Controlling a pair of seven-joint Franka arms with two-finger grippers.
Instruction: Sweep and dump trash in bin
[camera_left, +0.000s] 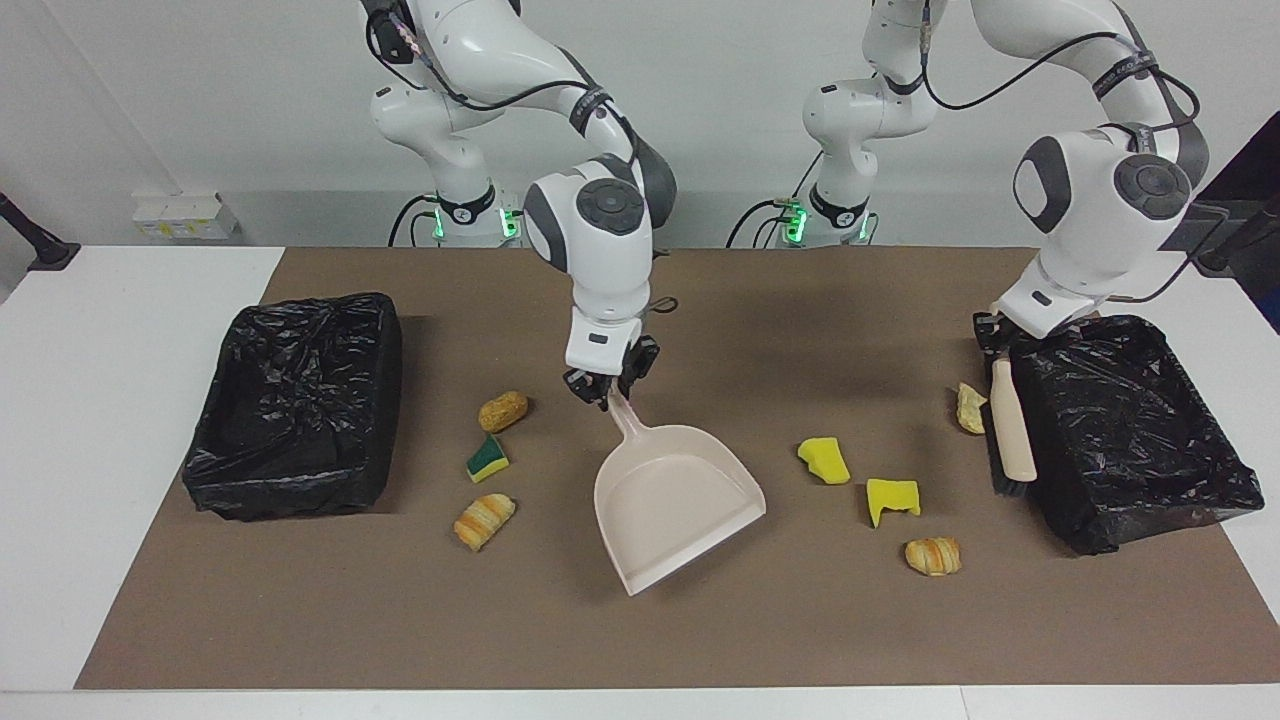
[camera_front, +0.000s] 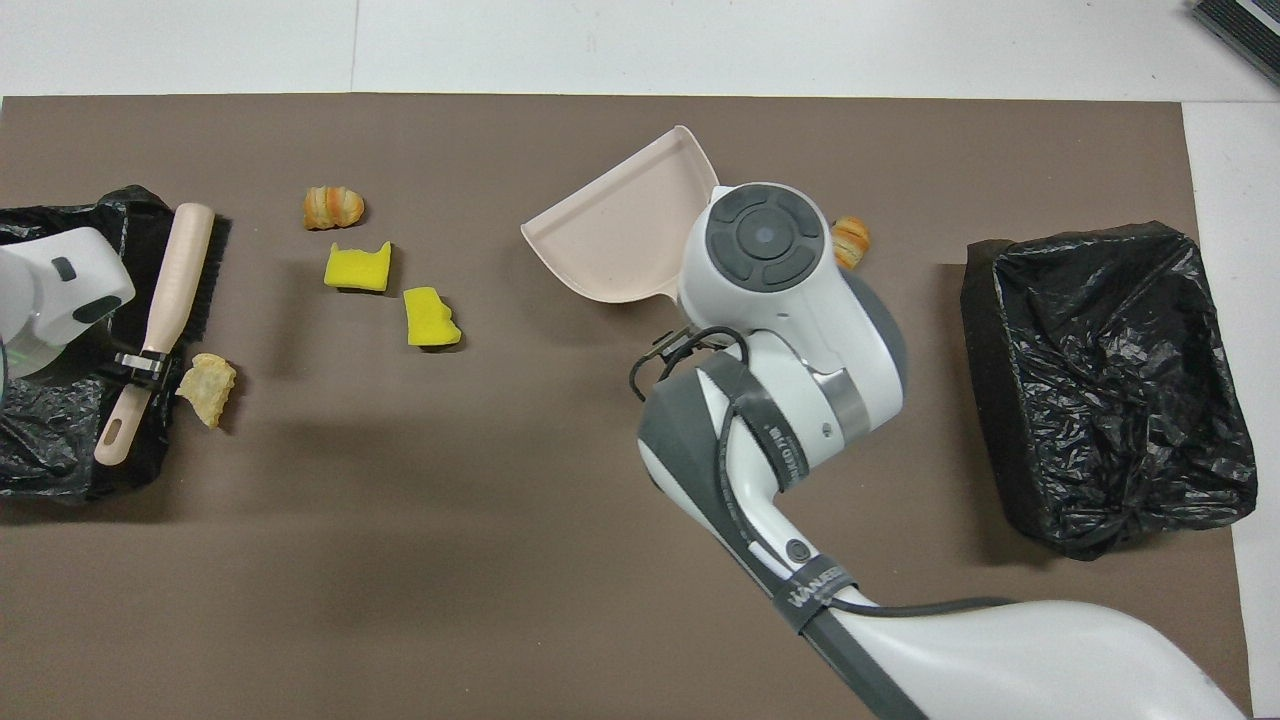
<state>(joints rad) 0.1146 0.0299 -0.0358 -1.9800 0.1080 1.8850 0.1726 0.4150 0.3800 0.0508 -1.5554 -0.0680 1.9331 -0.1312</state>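
On the bench (camera_left: 60, 420), covered by a brown mat (camera_left: 640, 630), stand two bins lined with crinkled black plastic bags, one at each end. Nothing can be made out inside the bin at the right arm's end (camera_left: 295, 400), and the dark folds of the bin at the left arm's end (camera_left: 1130, 430) show no contents either. The right gripper (camera_left: 608, 390) has its fingers pinched on the handle of the beige plastic dustpan (camera_left: 675, 505), which is tilted with its open mouth turned toward the left arm's end; the pan's hollow is bare. The left gripper (camera_left: 1000, 345) has its fingers clamped on the handle of the beige hand brush with black bristles (camera_left: 1010, 430), held at the rim of the bin at the left arm's end, bristles facing away from the bin. The trash lies loose on the mat, none of it in a bin or the pan. Toward the left arm's end are a pale crumbly bread scrap (camera_left: 970, 408) just beside the brush, two yellow sponge chunks (camera_left: 824, 461) (camera_left: 891, 497) and a golden striped bread piece (camera_left: 933, 556). Toward the right arm's end are a golden-brown bread roll piece (camera_left: 502, 410), a sponge chunk with a dark green face (camera_left: 487, 458) and another striped bread piece (camera_left: 484, 520).
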